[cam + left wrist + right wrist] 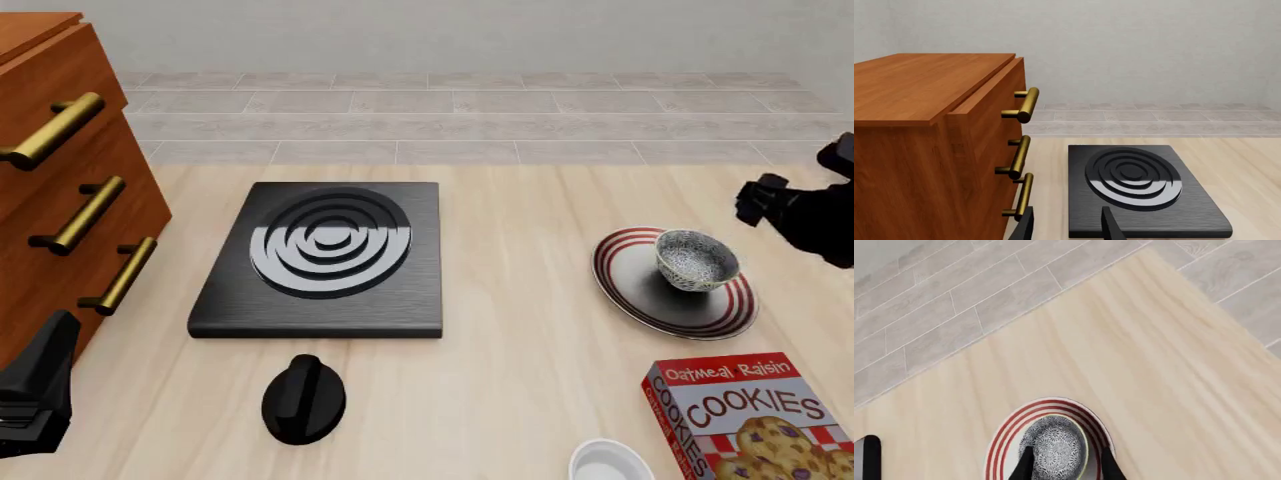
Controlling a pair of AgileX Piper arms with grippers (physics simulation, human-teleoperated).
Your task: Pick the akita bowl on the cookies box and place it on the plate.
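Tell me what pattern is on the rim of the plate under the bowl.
Concentric red rings on white; the plate shows best in the front view, holding the speckled akita bowl.

Wooden table [534, 340] bears stove [320, 260], plate [627, 285], cookies box [754, 415].

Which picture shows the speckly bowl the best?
The front view: the whole akita bowl shows, sitting on the plate. The right wrist view cuts it off at the picture's edge, partly behind the fingers. The left wrist view misses it.

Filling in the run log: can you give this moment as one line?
akita bowl: on plate, off cookies box | right gripper: open, above bowl | left gripper: open, idle near stove | stage: placed
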